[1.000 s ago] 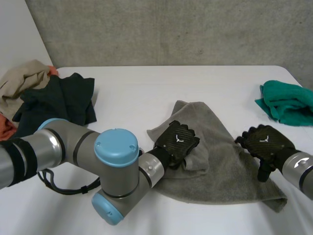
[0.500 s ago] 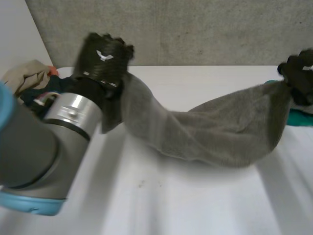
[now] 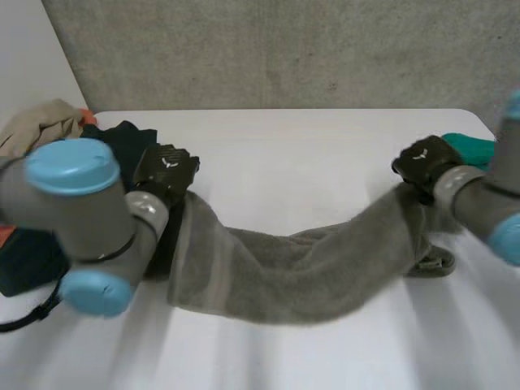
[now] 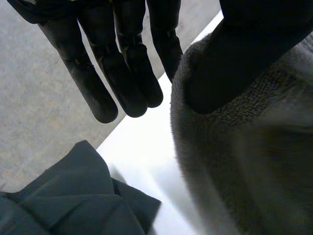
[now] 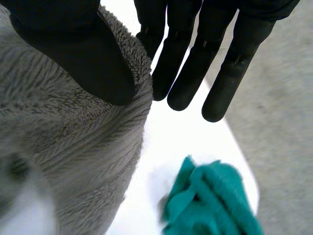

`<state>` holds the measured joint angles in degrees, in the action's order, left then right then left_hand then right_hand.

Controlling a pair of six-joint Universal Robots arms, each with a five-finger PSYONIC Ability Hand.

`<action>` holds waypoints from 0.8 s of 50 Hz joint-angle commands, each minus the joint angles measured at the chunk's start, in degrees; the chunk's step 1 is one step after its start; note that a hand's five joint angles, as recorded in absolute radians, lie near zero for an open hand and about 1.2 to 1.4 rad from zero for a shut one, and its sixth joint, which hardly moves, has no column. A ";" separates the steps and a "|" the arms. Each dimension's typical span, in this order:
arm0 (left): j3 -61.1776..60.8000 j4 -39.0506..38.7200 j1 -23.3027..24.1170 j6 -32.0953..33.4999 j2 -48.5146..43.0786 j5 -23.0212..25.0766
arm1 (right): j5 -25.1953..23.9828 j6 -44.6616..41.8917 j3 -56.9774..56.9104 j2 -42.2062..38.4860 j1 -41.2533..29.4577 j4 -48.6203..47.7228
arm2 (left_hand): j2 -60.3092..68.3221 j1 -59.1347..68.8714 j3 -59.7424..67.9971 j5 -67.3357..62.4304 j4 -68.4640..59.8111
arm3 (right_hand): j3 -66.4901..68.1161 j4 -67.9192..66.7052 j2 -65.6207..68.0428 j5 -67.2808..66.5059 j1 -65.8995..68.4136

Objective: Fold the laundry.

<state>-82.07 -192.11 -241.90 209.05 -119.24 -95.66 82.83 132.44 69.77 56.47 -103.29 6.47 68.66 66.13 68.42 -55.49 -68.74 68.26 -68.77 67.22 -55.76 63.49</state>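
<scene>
I count one grey terry towel point(image 3: 301, 272), strung left to right across the middle of the white table point(image 3: 301, 154). Its sagging middle lies on the tabletop and its two ends are lifted. I also see four other pieces of laundry:

- one dark green garment point(image 3: 130, 138) at the far left
- one crumpled beige cloth point(image 3: 45, 118) behind that garment
- one orange-red cloth at the far left
- one teal cloth point(image 3: 475, 146) at the far right edge

My left hand point(image 3: 166, 171) has the towel's left end. In the left wrist view its thumb point(image 4: 244, 54) presses down on the pile, pinching the end against the hand, while the fingers point(image 4: 127, 68) reach out straight and slightly spread past the towel's edge. The dark green garment lies on the table beyond them.

My right hand point(image 3: 422, 162) grips the towel's right end the same way. Its thumb point(image 5: 78, 54) is clamped on the towel, and its fingers point(image 5: 195, 63) are straight, close together and clear of the fabric. The teal cloth sits just beyond the fingertips.
</scene>
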 commanded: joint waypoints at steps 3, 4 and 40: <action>17.82 -10.10 -2.61 0.22 -12.68 -2.34 | 3.30 3.97 -0.34 -7.43 -2.79 -24.66 | -14.11 -11.58 -13.88 10.94 14.20 | -58.26 58.77 -57.22 55.76 -53.49; 17.65 -10.91 -2.70 0.39 -12.60 -2.42 | 3.39 4.14 -0.34 -7.26 -2.88 -24.49 | -31.19 -28.66 -30.95 28.02 31.27 | -58.26 58.77 -57.22 55.76 -53.49; -23.76 -10.83 6.88 4.09 4.29 -2.16 | -20.08 -2.51 -10.53 -13.31 12.15 0.39 | -45.49 -42.96 -45.25 42.32 45.57 | -39.51 40.02 -38.46 37.00 -34.73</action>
<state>-107.81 -202.78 -235.05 213.43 -109.88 -98.00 62.74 136.87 63.59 50.68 -91.52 9.48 20.14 20.02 20.17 -10.50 -20.27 24.23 -24.45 21.41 -14.97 24.18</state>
